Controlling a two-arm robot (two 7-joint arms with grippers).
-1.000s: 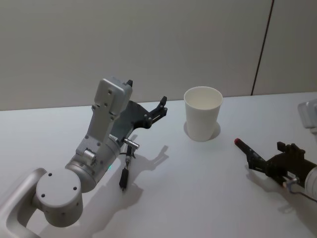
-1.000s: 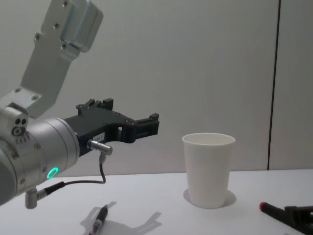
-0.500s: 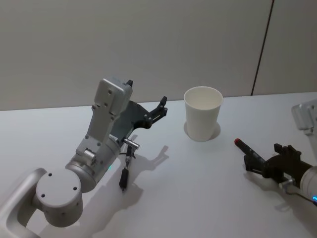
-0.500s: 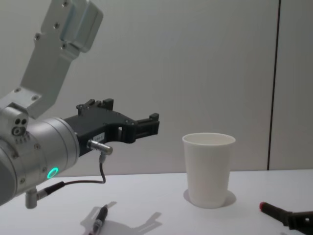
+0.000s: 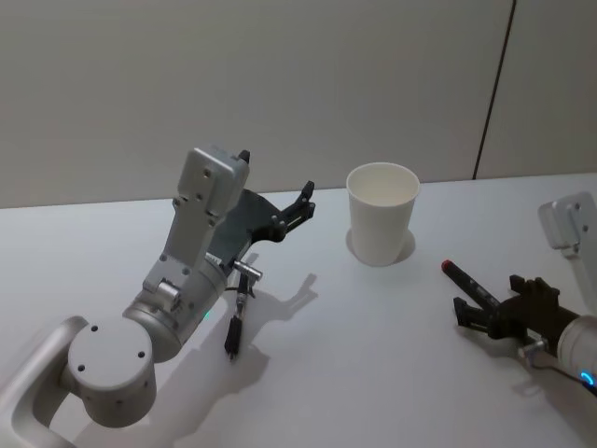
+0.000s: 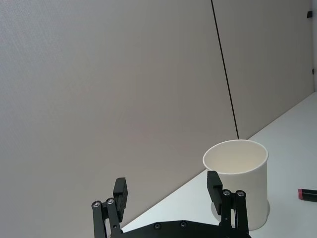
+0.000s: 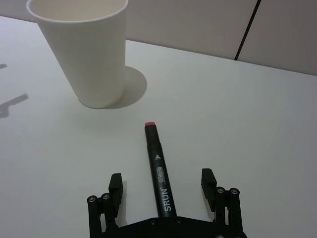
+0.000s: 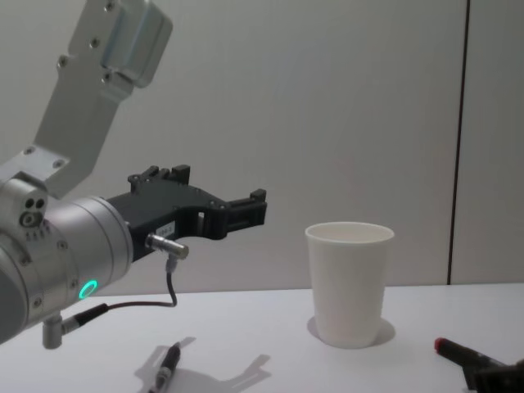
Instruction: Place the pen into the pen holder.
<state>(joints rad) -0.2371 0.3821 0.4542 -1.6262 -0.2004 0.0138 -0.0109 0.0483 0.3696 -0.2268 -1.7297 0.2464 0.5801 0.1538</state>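
Though spread, right pincer (image 7: 162, 179) astride pen (image 7: 156, 157).

The head view looks forward and down from high up onto the table (image 5: 364, 355), holding the pen holder (image 5: 381, 227) at middle distance, while the chest view looks level across that same table from low down, seeing the pen holder side-on with the left arm (image 8: 57, 246) large and near at its left edge. The left wrist view, raised above the table, faces out past the left gripper (image 6: 167, 186) toward the wall (image 6: 99, 74); the right wrist view sits low and close behind the right gripper (image 7: 162, 180), looking along the pen (image 7: 158, 166). All views share the pen holder.
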